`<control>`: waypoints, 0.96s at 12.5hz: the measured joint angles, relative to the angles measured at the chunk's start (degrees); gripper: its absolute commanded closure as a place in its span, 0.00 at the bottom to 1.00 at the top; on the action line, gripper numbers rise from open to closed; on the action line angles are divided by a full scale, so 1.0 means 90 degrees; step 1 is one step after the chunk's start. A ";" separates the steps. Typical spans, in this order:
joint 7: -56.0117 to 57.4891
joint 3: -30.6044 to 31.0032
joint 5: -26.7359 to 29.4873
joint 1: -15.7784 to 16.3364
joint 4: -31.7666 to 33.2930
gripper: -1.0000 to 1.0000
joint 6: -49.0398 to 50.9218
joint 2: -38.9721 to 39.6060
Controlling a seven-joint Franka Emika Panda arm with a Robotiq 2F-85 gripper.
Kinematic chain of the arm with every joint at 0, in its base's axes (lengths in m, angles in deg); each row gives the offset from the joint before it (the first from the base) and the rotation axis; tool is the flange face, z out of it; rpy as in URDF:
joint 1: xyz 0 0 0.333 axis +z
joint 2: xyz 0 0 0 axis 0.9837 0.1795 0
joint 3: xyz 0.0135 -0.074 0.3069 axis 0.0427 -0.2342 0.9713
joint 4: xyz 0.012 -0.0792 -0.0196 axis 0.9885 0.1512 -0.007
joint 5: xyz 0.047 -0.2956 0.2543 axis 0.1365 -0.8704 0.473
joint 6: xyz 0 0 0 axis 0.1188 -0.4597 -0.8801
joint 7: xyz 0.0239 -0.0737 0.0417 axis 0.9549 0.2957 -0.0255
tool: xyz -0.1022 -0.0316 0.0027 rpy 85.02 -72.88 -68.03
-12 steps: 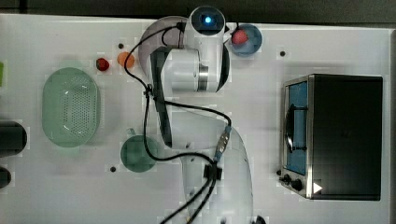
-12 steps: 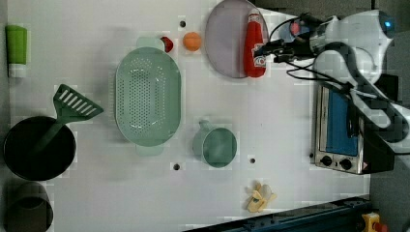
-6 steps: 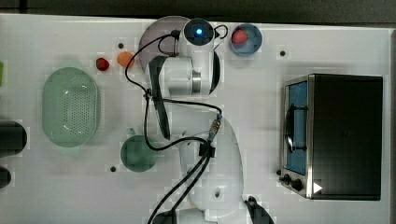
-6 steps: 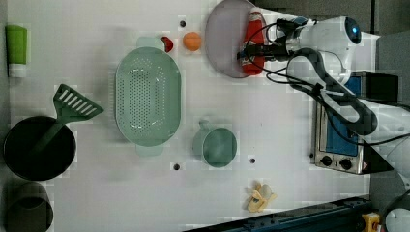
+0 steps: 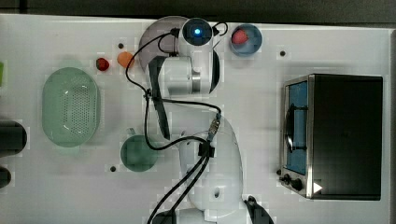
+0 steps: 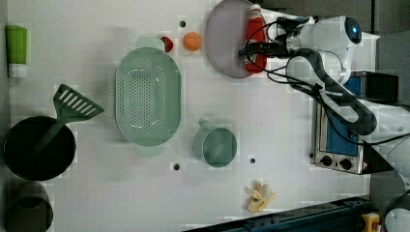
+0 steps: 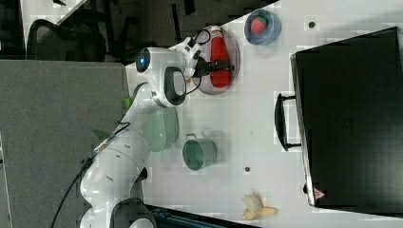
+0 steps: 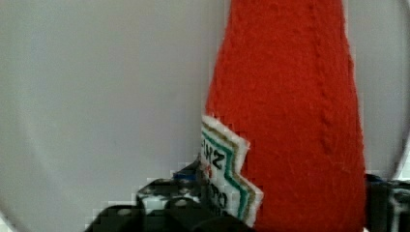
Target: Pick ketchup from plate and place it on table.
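The ketchup (image 6: 254, 34), a red plush bottle with a white label, lies on the pale greyish-lilac plate (image 6: 223, 43) at the far edge of the white table (image 5: 327, 42). My gripper (image 6: 252, 48) reaches over the plate from the left view's right and straddles the bottle's body. In the wrist view the ketchup (image 8: 290, 121) sits between my open gripper (image 8: 275, 208), a dark fingertip (image 8: 159, 203) close against each side. The right view shows the gripper (image 7: 219, 66) across the ketchup (image 7: 219, 47) on the plate (image 7: 209, 89). From above, the arm covers most of the plate (image 5: 152, 39).
A blue bowl (image 5: 245, 39) with a strawberry stands beside the plate. A tomato (image 5: 102, 64), an orange (image 5: 125, 59), a green basket (image 5: 70, 106), a green mug (image 5: 138, 153) and a toaster oven (image 5: 336, 135) share the table. A banana (image 6: 259, 197) lies near the front edge.
My arm has lowered over the plate. The gripper has come down around the ketchup, which has shifted slightly towards the far edge.
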 measured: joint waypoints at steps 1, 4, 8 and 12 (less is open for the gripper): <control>0.0000 0.0013 0.0014 -0.0014 -0.0037 0.40 -0.0009 0.0003; 0.0006 -0.0040 0.0022 -0.0025 -0.0075 0.40 -0.0062 0.0003; -0.0025 -0.0055 0.0104 -0.0006 -0.0062 0.40 0.0090 -0.0152; -0.0047 -0.0016 0.0642 -0.0008 -0.0037 0.40 0.1930 -0.1349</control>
